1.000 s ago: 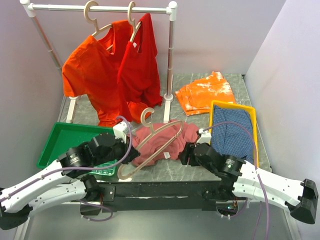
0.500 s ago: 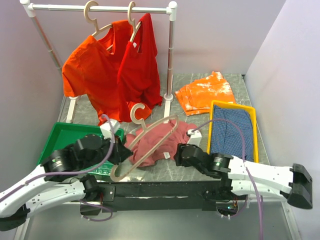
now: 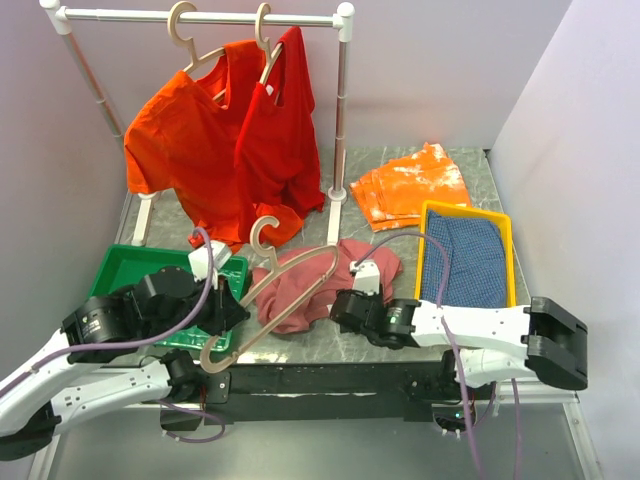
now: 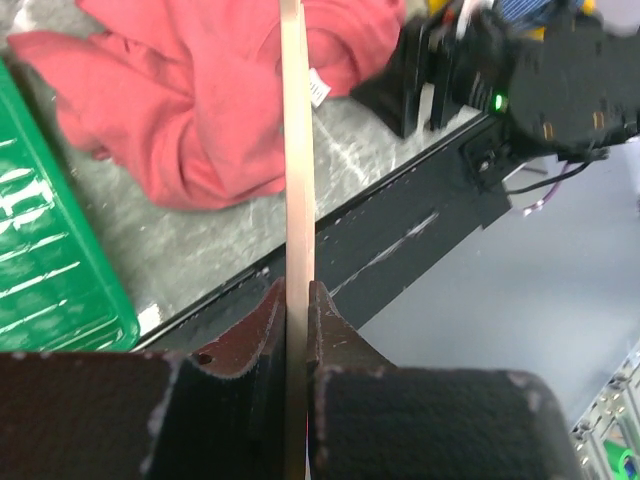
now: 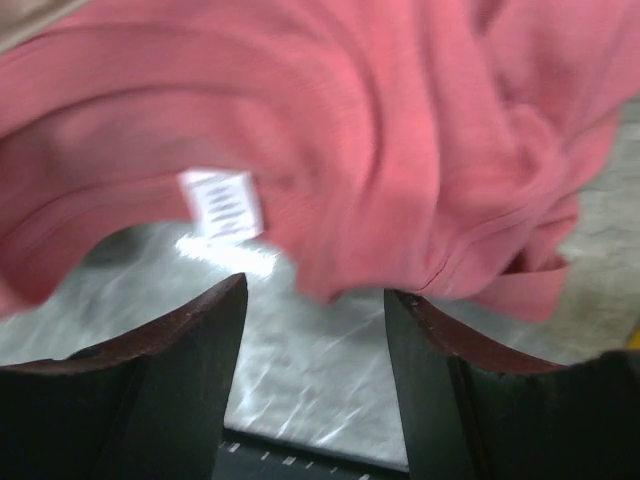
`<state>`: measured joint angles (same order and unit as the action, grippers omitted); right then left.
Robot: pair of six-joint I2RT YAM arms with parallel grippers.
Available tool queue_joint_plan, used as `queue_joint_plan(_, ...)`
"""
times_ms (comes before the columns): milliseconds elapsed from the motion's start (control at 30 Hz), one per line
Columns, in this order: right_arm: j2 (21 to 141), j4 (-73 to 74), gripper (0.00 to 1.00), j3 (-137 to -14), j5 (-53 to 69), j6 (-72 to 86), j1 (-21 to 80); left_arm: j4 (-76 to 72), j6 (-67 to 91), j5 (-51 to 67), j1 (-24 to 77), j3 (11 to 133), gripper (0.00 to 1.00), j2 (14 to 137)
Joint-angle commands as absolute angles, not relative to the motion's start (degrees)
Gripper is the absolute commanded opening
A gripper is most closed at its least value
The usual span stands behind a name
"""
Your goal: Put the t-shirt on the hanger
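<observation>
While slanted over t-shirt mid-frame from above, ready for threading: hanger, pinched tight by left claw. Left wrist: grip bottom centre, shirt heaped upper left. Right wrist: right claw wide, empty, low over label, likely for collar.

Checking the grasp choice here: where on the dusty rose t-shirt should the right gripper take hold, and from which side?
Probably the collar edge by the white neck label, which faces the open right gripper on the heap's near side. Come in low from the table's near edge, closing across that folded rim of the t-shirt.
</observation>
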<state>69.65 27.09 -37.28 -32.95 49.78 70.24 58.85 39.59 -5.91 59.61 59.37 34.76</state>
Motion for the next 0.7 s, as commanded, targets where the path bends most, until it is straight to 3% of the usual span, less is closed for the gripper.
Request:
queue_joint_plan(0,68.8,24.4,0.60,-37.4,-34.3,47.9,65.0,61.5,37.2,-5.6,59.9,64.3,0.01,37.3)
queue_joint_plan(33,67.0,23.5,0.55,-36.8,-33.9,47.4,64.4,61.8,36.7,-5.5,59.9,64.7,0.01,37.5)
queue_joint_plan(67,66.0,22.9,0.39,-36.2,-33.2,46.9,63.6,62.1,36.0,-5.2,59.9,65.3,0.01,37.5)
queue_joint_plan(167,62.7,20.7,0.20,-35.9,-30.7,44.7,60.5,62.1,34.5,-2.0,59.9,65.2,0.01,38.3)
queue_joint_plan(267,61.2,20.0,0.08,-36.0,-29.4,43.9,58.9,60.2,33.3,-0.4,59.9,63.9,0.01,38.8)
queue_joint_plan(367,60.4,20.7,0.01,-35.9,-29.4,44.0,57.9,59.8,32.6,1.8,59.9,63.7,0.01,39.2)
queue_joint_plan(667,56.4,20.3,0.00,-35.2,-27.5,43.3,53.8,59.8,31.0,4.1,59.9,64.4,0.01,40.7)
